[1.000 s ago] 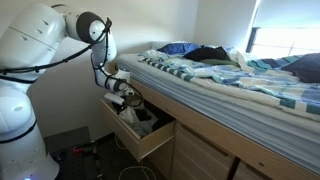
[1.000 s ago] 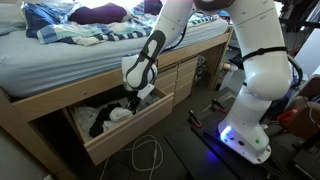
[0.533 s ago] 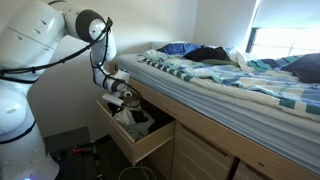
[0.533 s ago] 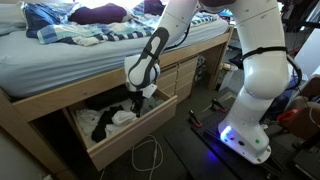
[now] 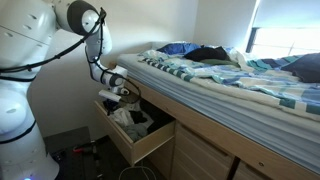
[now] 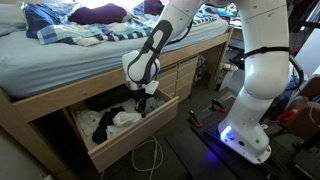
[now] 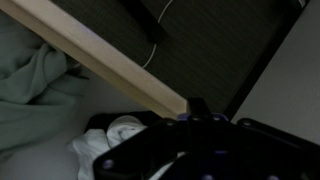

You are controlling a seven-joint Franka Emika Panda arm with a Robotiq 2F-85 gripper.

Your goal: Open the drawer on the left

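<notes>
Here, a white robot arm [image 6: 165, 30] reaches down along the side of a bed [image 6: 60, 55] covered in rumpled blue and white striped bedding. Under the mattress, the drawer [image 6: 135, 132] stands open, jutting out from the light-tan wooden bed frame at its end. Its flat plain front faces into the room. White and dark clothes [image 6: 122, 118] lie heaped inside it. The gripper [image 6: 143, 103] hangs just over the top edge of the drawer front, near one end of it. Its jaws are together, not clamped on the wood. In the wrist view the drawer's wooden front crosses the picture diagonally, with pale cloth and a white bundle on the near side. Beyond it is a dark floor [image 7: 220, 40], and the blurred dark gripper body is in the foreground, low in the frame. Closed drawer fronts [image 6: 186, 72] sit further along the frame. A thin white cable [image 6: 150, 155] loops on the floor before the open drawer, beside the robot's rounded white base [image 6: 250, 120].
</notes>
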